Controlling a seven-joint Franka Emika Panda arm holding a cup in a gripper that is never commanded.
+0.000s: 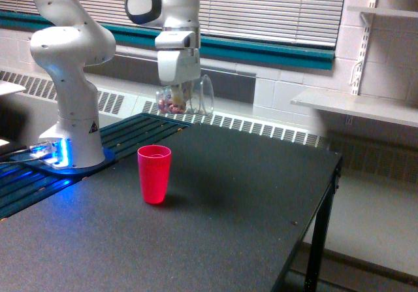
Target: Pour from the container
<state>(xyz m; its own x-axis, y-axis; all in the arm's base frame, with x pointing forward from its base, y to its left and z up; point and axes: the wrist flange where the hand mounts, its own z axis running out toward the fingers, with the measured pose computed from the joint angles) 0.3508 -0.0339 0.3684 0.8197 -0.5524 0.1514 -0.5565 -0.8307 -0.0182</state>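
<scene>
The container (189, 98), a clear plastic cup with reddish-brown and pale pieces at its lower end, hangs tilted in the air. Its mouth points toward the exterior view's right. My gripper (176, 91) is shut on the container from the side. An opaque red cup (154, 174) stands upright on the dark table (215, 220). The container is above the red cup and a little toward the exterior view's right of it, well apart from it.
The arm's white base (70, 132) stands at the exterior view's left on a slatted platform with blue light. The table's right edge (307, 240) drops off to the floor. A wall shelf (356, 106) and window blinds are behind.
</scene>
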